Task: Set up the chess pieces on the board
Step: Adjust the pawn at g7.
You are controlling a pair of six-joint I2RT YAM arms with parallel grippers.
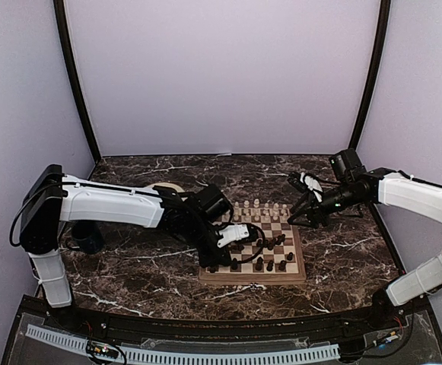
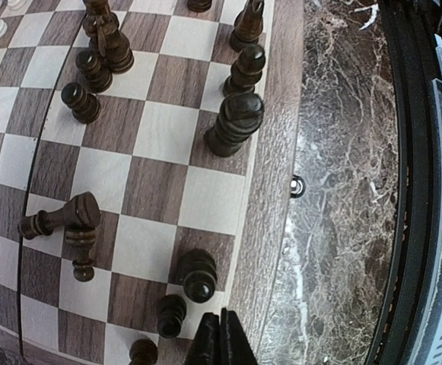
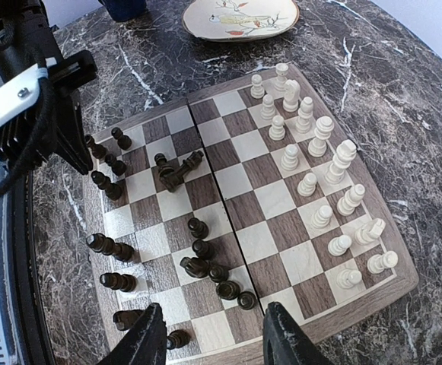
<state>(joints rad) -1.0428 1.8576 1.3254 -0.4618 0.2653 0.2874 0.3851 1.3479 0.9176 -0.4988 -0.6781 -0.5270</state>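
A dark brown marble tabletop (image 1: 342, 251), veined with white, spans the booth. Plain pale lilac walls (image 1: 221, 76) close it behind and on both sides. Two dark curved poles (image 1: 76, 84) stand at the back corners. A white slotted strip (image 1: 205, 354) lines the near edge. The light is soft and even.

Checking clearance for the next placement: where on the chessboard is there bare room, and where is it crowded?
On the square wooden checkered board, the middle band is bare, bordered by pale cream wooden pieces and dark brown wooden pieces. Both groups are crowded; the dark one sprawls, with two toppled.
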